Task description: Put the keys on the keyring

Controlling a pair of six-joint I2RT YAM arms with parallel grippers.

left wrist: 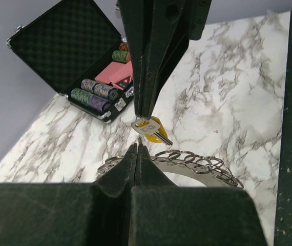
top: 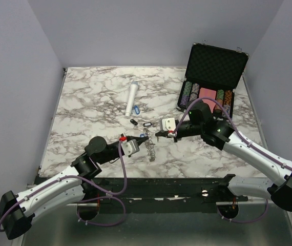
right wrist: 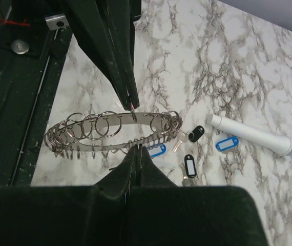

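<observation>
The right claw (left wrist: pixel 142 119) is pinched tight on a yellow-tagged key (left wrist: pixel 153 130), gripping it by the head. Its tip almost meets the tip of the left claw (left wrist: pixel 138 147). The left claw is closed too, and in the right wrist view it appears to nip the keyring (right wrist: pixel 105 147) at its far band. That seems to hold the keyring tilted up from the tabletop (top: pixel 84 102), close to the near edge and about midway between the sides.

With the tips so close, a slight misalignment would likely push the key against the band instead of into a loop. The thin pinch could also let the key swivel or drop, and the keyring could twist in its hold.

The keyring is a flat silvery band, hollow inside, fringed with many small wire loops. Other keys (right wrist: pixel 189 166), tagged blue and black, lie just beyond it toward the middle of the tabletop.
</observation>
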